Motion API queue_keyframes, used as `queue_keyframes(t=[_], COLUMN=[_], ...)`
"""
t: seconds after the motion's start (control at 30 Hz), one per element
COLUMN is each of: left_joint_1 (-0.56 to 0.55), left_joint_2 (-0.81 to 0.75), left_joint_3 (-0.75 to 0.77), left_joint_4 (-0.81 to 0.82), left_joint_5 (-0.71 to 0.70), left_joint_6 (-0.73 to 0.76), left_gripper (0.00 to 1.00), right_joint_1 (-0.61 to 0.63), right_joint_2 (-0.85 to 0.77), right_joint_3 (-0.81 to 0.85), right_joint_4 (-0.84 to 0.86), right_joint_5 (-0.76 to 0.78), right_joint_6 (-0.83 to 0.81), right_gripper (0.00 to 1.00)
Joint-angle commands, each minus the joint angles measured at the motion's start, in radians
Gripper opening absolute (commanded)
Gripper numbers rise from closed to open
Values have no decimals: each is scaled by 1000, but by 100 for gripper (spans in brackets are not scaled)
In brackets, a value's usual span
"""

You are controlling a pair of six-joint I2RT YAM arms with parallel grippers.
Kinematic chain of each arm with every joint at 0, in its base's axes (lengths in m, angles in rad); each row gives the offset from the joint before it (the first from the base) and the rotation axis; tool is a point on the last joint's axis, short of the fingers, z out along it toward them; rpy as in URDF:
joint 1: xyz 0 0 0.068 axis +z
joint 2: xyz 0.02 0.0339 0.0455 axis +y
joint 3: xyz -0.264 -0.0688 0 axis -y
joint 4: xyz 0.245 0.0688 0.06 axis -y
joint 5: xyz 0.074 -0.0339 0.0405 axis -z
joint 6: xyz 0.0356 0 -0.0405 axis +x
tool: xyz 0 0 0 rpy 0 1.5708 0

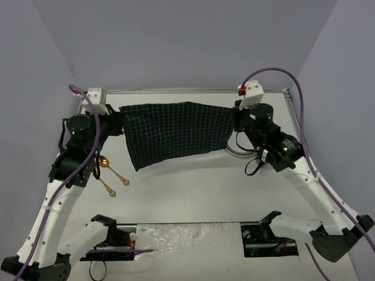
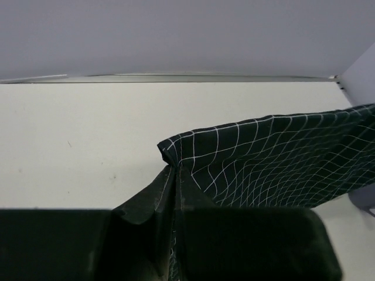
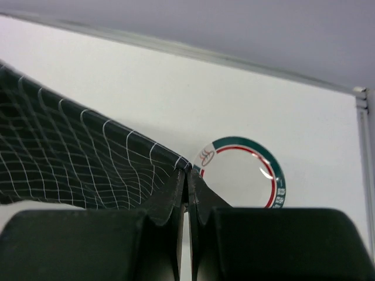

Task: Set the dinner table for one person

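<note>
Our left claw (image 1: 115, 125) and right claw (image 1: 237, 120) each clench a top corner of the dark green checked cloth (image 1: 176, 134), which hangs stretched between them over the far part of the white dinner table (image 1: 199, 199). We judge the setting barely begun. The cloth is not laid flat, a green-and-red-rimmed plate (image 3: 243, 175) lies near the right claw, and the gold cutlery (image 1: 114, 174) lies loose at the left.

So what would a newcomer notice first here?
A dark checked cloth hangs stretched between the left gripper and right gripper, both shut on its corners, over the far half of the table. A green-rimmed plate lies just past the right gripper, and gold cutlery lies at left.
</note>
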Motion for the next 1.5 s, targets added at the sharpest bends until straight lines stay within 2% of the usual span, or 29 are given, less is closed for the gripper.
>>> queue_keyframes(t=[0.0, 0.17, 0.3, 0.53, 0.6, 0.7, 0.9, 1.0, 1.17, 1.47], left_joint_1=[-13, -14, -14, -9, -1, 15, 103, 130, 166, 214], left_joint_2=[-136, -194, -202, -81, 9, 88, 363, 492, 603, 687], left_joint_3=[-6, -82, -192, -337, -360, -367, -368, -309, -255, -212], left_joint_4=[-62, -146, -112, -41, 0, 40, 188, 214, 234, 235], left_joint_5=[-31, -83, -115, -278, -334, -372, -371, -391, -387, -368], left_joint_6=[-81, -191, -265, -381, -392, -412, -498, -486, -493, -502], left_gripper=[0, 0, 0, 0, 0, 0, 0, 0, 0, 0], right_joint_1=[-6, -6, -8, -40, -47, -49, -56, -58, -61, -61], right_joint_2=[-78, 16, 149, 409, 524, 664, 978, 1090, 1206, 1324], right_joint_3=[77, 129, 151, 193, 238, 278, 475, 546, 624, 740], right_joint_4=[60, 65, 83, 205, 234, 303, 389, 429, 509, 613], right_joint_5=[9, -6, 4, -59, -74, -92, -118, -132, -174, -212], right_joint_6=[-85, -90, -83, -101, -118, -159, -247, -291, -335, -375], right_gripper=[0, 0, 0, 0, 0, 0, 0, 0, 0, 0])
